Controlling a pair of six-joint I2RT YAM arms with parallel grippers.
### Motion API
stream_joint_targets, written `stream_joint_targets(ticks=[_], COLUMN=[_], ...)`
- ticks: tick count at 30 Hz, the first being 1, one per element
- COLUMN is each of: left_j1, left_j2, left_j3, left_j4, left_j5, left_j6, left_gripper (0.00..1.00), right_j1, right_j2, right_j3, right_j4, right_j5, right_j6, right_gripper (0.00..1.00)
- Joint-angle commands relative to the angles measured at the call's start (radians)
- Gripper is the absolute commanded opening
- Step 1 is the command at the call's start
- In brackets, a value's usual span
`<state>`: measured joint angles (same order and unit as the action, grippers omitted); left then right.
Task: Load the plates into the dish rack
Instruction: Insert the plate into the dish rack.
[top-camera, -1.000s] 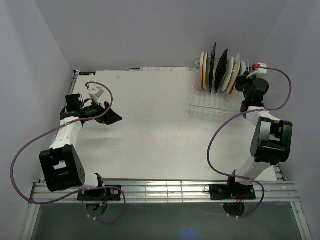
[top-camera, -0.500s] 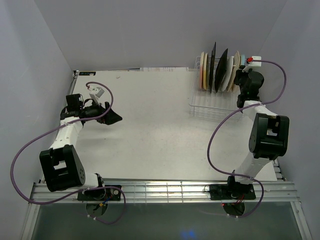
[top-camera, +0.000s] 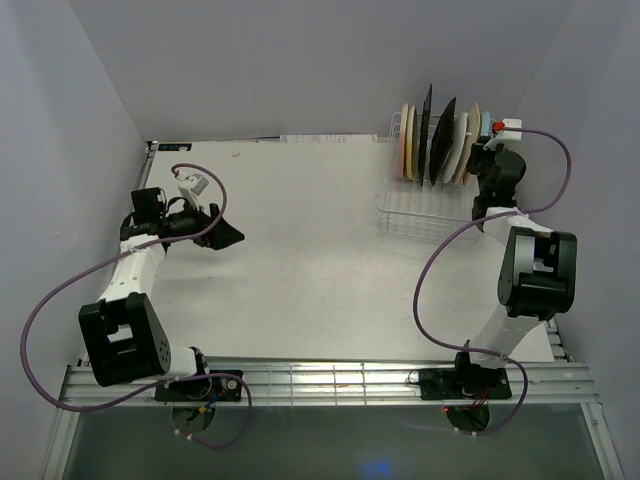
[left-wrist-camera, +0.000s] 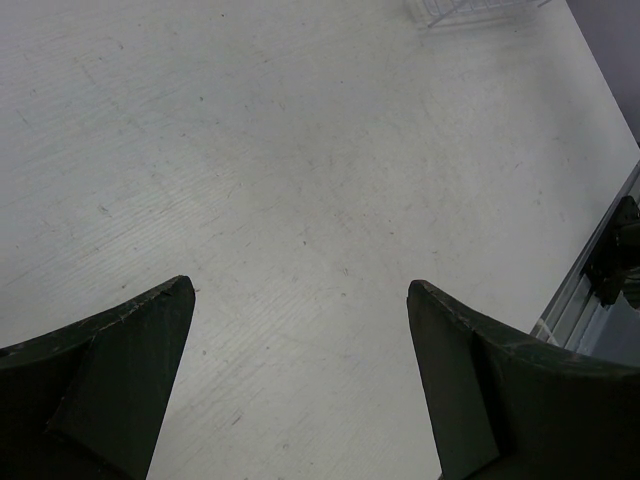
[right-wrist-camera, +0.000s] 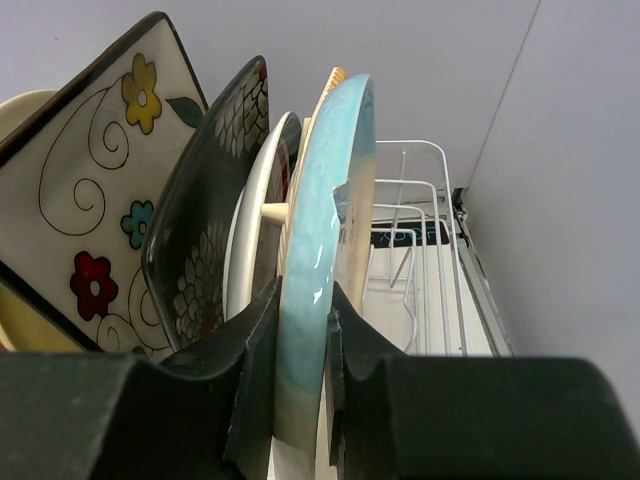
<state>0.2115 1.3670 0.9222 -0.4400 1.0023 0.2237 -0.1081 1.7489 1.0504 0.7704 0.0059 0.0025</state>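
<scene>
The white wire dish rack (top-camera: 412, 212) stands at the table's far right with several plates (top-camera: 436, 146) upright in its slots. In the right wrist view I see a cream floral square plate (right-wrist-camera: 95, 170), a black floral plate (right-wrist-camera: 205, 220), a white round plate (right-wrist-camera: 255, 230) and a blue-cream plate (right-wrist-camera: 322, 220) side by side. My right gripper (right-wrist-camera: 303, 292) is shut on the lower rim of the blue-cream plate (top-camera: 486, 124), which stands at the right end of the row. My left gripper (left-wrist-camera: 300, 285) hangs open over bare table at the left (top-camera: 228, 237), holding nothing.
Rack wires (right-wrist-camera: 420, 200) rise just right of the held plate, and the grey side wall (right-wrist-camera: 570, 200) is close beyond them. The near part of the rack (top-camera: 410, 222) holds no plates. A rack corner (left-wrist-camera: 470, 10) shows far off in the left wrist view.
My right wrist has shifted a little left and back toward the rack's plate row, carrying the blue-cream plate with it. The left arm has not moved.
</scene>
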Motion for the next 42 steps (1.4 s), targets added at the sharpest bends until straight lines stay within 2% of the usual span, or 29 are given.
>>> stream_joint_targets(ticks=[1,9,15,22,26,35,36,38,42], left_j1=[-0.006,-0.006,-0.006,-0.007,-0.006,-0.008,-0.008,-0.008,-0.007], left_j2=[-0.039,-0.049,-0.055,-0.051,-0.049,-0.043,-0.042,-0.043,-0.043], left_j3=[-0.016,-0.019,-0.02,-0.017,-0.016,-0.013,-0.011,-0.013,-0.013], left_j4=[0.011,0.009,0.006,0.006,0.004,0.0,0.001,0.001,0.001], left_j5=[0.016,0.018,0.021,0.024,0.022,0.025,0.025,0.027,0.027], left_j6=[0.014,0.016,0.016,0.016,0.019,0.02,0.02,0.02,0.022], left_gripper=[0.98,0.98,0.98,0.98,0.98,0.98,0.98,0.98,0.98], right_j1=[0.042,0.038,0.035,0.027,0.021,-0.01,-0.01,-0.012,-0.013], right_j2=[-0.045,-0.063,-0.072,-0.08,-0.083,-0.069,-0.071,-0.072,-0.077], right_j3=[-0.03,-0.066,-0.096,-0.11,-0.127,-0.133,-0.135,-0.136,-0.135], right_j4=[0.144,0.156,0.176,0.179,0.19,0.199,0.199,0.201,0.199], right_j5=[-0.101,-0.089,-0.073,-0.052,-0.032,-0.043,-0.041,-0.044,-0.05], right_j6=[-0.036,-0.021,-0.01,0.019,0.033,0.074,0.077,0.08,0.083], right_gripper=[0.08,0.08,0.2,0.22,0.32,0.31,0.32,0.41,0.41])
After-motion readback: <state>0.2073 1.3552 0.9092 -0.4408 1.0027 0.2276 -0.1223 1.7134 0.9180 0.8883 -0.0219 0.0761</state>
